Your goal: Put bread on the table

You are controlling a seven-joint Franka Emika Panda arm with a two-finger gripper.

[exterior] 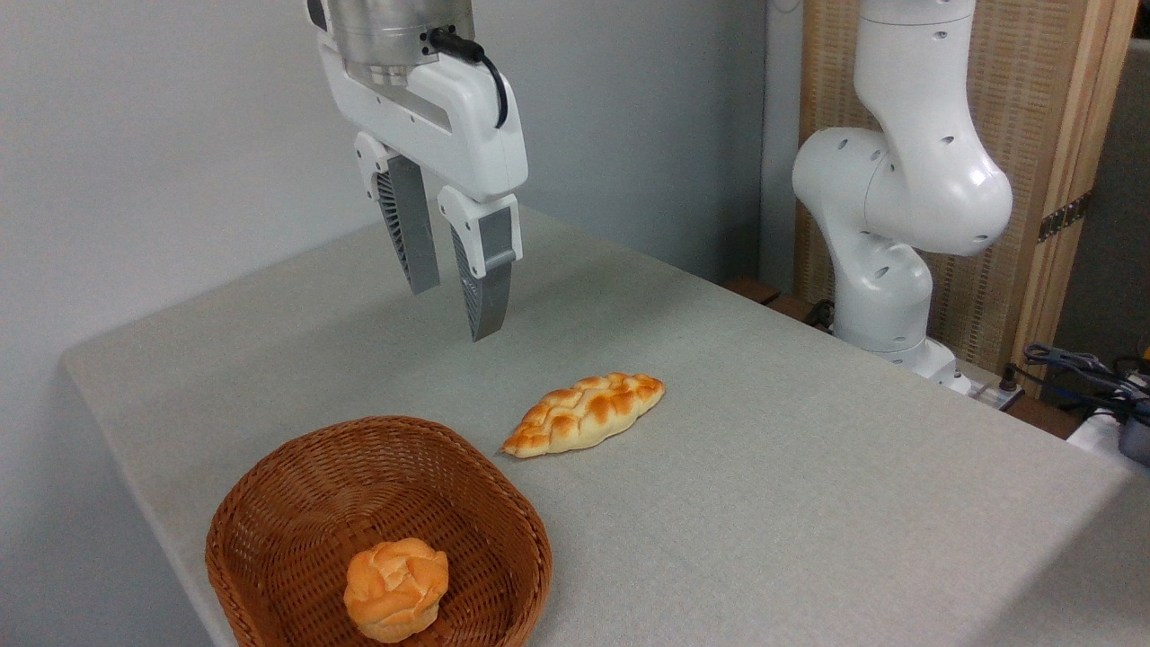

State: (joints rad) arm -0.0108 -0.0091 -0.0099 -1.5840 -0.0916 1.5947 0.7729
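On the grey-beige worktop (809, 503), near its middle, the braided bread (584, 414) lies flat, its pointed ends aimed at about two and eight o'clock. A brown wicker basket (296, 503) sits just beside it at eight o'clock, apart from the loaf, holding a small round bun (395, 589). The tool (454, 314) hangs above the worktop at eleven o'clock from the bread, fingers parted and empty.
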